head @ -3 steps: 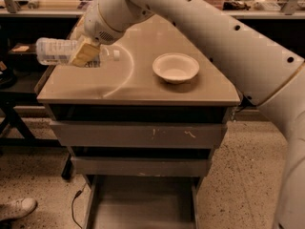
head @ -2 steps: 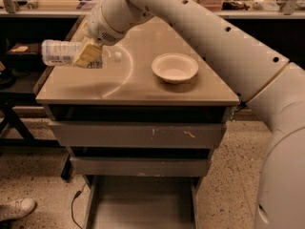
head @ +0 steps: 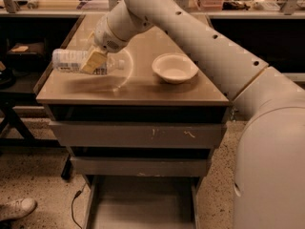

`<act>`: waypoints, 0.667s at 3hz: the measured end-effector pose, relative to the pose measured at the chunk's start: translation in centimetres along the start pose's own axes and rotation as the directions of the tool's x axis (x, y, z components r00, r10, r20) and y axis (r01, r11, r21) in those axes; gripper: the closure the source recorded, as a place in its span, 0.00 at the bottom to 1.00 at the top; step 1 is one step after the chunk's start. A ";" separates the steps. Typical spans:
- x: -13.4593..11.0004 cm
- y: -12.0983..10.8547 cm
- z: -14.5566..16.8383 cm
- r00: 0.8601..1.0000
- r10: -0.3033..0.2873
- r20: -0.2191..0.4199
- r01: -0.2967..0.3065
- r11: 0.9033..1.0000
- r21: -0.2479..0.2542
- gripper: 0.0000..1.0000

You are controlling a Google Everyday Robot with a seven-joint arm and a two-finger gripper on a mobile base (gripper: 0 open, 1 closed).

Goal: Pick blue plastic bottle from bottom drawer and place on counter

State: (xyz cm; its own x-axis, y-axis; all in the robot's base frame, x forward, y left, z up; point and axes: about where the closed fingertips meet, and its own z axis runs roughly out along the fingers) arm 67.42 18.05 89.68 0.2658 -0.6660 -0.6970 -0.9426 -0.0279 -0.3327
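Observation:
The blue plastic bottle (head: 71,61) lies on its side in my gripper (head: 95,61), which is shut on it. The bottle hangs just above the left part of the beige counter (head: 143,87), its left end reaching past the counter's left edge. A shadow of it falls on the counter below. The bottom drawer (head: 143,204) is pulled open at the foot of the cabinet and its grey floor is bare. My white arm reaches in from the right across the counter.
A white round bowl (head: 175,67) stands on the right half of the counter. Two shut drawers (head: 133,135) sit under the counter. A cluttered workbench (head: 228,4) runs along the back. A shoe (head: 16,208) and a cable (head: 75,204) lie on the floor at the left.
My gripper has moved to the right with the bottle, bringing it further over the counter's left part and a little lower.

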 end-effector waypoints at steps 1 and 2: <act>1.2 -0.1 1.5 1.000 0.011 -0.029 -0.012 0.999 -0.034 1.00; 1.9 -0.1 2.5 0.998 0.012 -0.061 -0.016 0.998 -0.062 1.00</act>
State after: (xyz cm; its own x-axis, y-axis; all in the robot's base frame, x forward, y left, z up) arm 68.55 18.69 86.84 0.2412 -0.7105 -0.6611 -0.9575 -0.0632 -0.2814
